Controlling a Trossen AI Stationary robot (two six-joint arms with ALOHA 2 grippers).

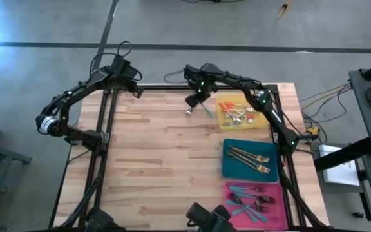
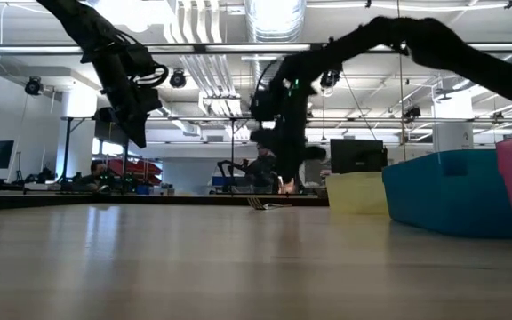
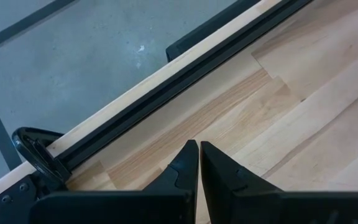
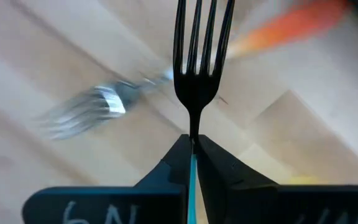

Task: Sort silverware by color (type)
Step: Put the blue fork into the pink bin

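- Pinching a fork (image 4: 197, 68) by its neck, my right gripper (image 4: 192, 144) has its fingers pressed onto the metal, tines pointing away from the wrist and a strip of teal handle showing between the fingers.
- That gripper hangs above the far part of the table (image 1: 172, 161), just left of the yellow tray (image 1: 260, 122).
- Beneath it a second fork (image 4: 95, 106) lies on the wood, blurred in the wrist view; the low view shows it flat on the boards.
- The yellow tray holds red-handled pieces (image 1: 234, 111).
- The teal tray (image 1: 229, 169) holds gold forks (image 1: 250, 158).
- The pink tray (image 1: 229, 212) holds teal-handled pieces (image 1: 247, 201).
- My left gripper (image 3: 199, 152) waits at the far left corner with its fingers pressed together on nothing, over the table's edge rail.
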